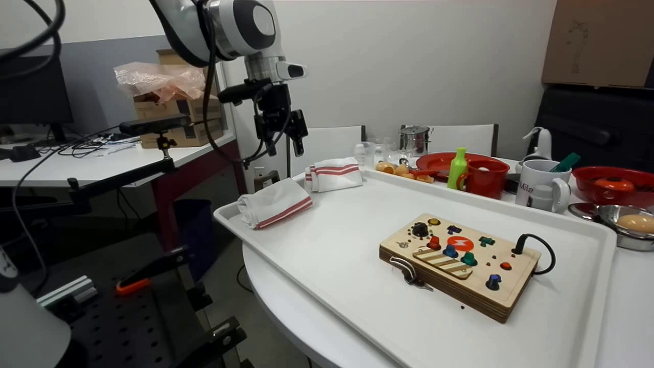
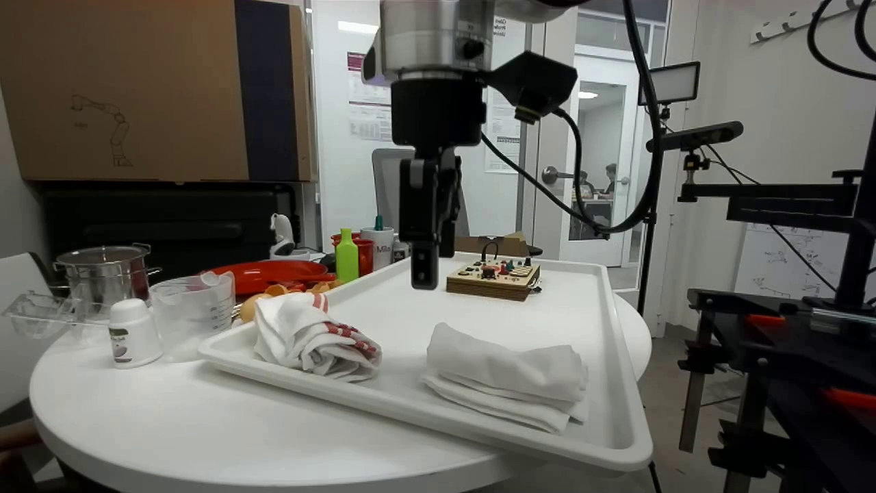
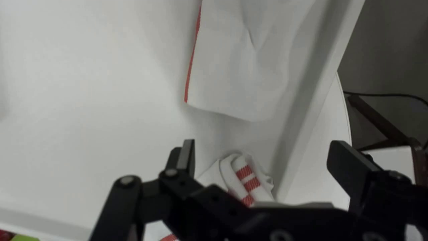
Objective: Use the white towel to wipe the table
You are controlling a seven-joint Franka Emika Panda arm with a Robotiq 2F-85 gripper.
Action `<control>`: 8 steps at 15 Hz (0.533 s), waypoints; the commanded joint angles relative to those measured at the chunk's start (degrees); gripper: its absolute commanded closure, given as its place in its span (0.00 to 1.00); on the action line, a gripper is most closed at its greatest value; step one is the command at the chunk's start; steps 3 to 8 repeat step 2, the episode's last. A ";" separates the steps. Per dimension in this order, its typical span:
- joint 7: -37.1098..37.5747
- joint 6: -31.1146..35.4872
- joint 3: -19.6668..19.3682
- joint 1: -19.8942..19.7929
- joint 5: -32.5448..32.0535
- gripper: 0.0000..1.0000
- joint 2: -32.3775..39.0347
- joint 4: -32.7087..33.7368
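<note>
Two white towels with red stripes lie apart on the white, rimmed rectangular tray (image 1: 347, 245). A folded towel (image 1: 278, 202) rests near the end corner, and in the wrist view this same towel (image 3: 234, 77) fills the upper middle. More crumpled is the other towel (image 2: 308, 335), by the opposite corner of that end; the wrist view has this towel (image 3: 245, 174) partly hidden behind the gripper. My gripper (image 1: 285, 148) hangs above that end, pointing down, clear of both cloths. In the wrist view the gripper (image 3: 262, 147) is spread wide with nothing between its fingers.
A wooden board with coloured knobs (image 1: 480, 250) sits toward the far end of the tray. Along one long side stand a green bottle (image 1: 457, 171), a red mug (image 1: 488, 179), a white mug (image 1: 531, 184) and a measuring cup (image 2: 195, 311). A round white top (image 2: 205, 424) lies underneath.
</note>
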 commanded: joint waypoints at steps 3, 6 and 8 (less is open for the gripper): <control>0.04 -0.02 0.64 -0.88 -0.34 0.00 -1.50 -0.21; 0.04 -0.02 0.64 -0.88 -0.34 0.00 -1.50 -0.21; 0.04 -0.02 0.64 -0.88 -0.34 0.00 -1.50 -0.21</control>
